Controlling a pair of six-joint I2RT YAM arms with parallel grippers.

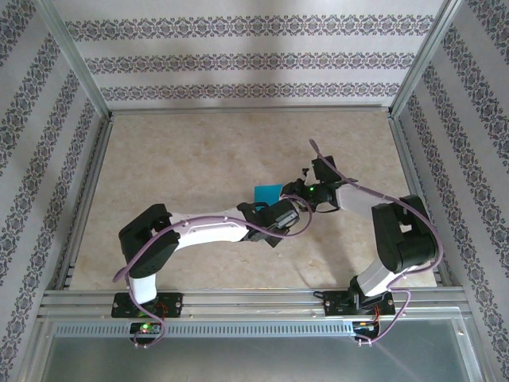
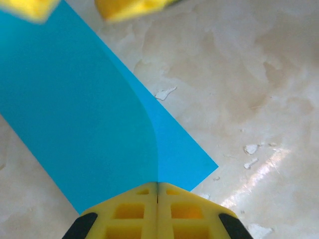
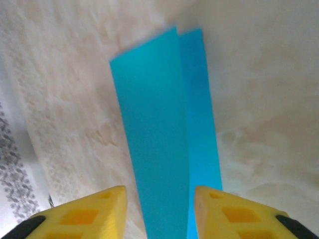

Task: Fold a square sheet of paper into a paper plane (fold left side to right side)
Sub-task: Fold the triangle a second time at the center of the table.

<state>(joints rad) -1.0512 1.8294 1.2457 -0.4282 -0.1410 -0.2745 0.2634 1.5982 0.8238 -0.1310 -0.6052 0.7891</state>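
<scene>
Teal sheet (image 2: 89, 124), one, clamped by left tool (image 2: 157, 191); right tool (image 3: 159, 199) parted.

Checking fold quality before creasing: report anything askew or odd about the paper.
The square sheet of paper is folded over unevenly: the lower layer sticks out past the top layer's edge on one side, so the edges don't match. No tears visible.

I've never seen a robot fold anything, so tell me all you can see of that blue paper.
The sheet of paper is thin and teal-blue, with no print on it. It lies on the marbled table and is doubled over: the upper layer bows up in a curve, and its edges sit offset from the lower layer. The left jaws are shut on one end. The right jaws stand open on either side of the opposite end.
</scene>
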